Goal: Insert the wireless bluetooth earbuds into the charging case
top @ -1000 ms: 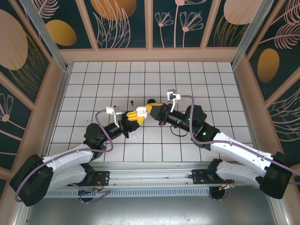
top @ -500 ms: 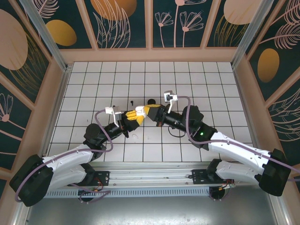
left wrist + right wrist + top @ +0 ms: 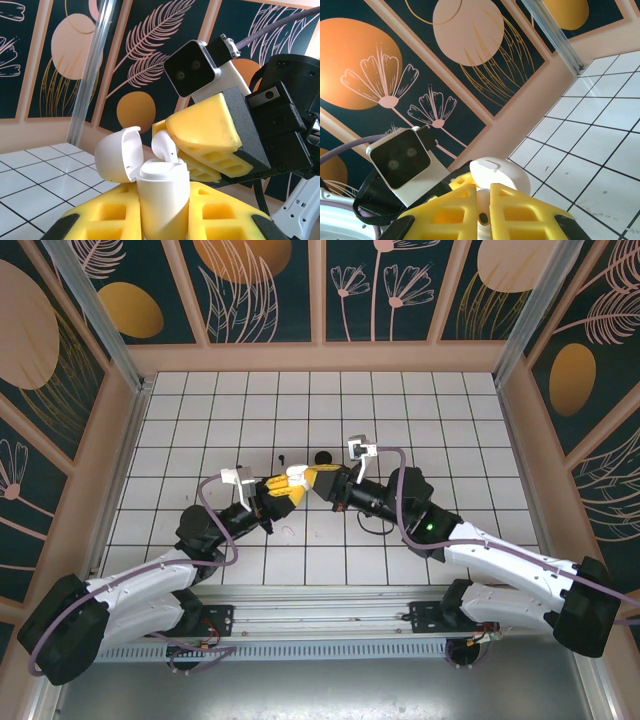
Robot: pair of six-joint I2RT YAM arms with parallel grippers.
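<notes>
Left wrist shows left jaws clamping one open charging case (image 3: 162,200), right jaws pinching one white earbud (image 3: 164,146)

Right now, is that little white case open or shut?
Open. In the left wrist view the charging case has its lid flipped back, and a white earbud stands at its mouth.
</notes>
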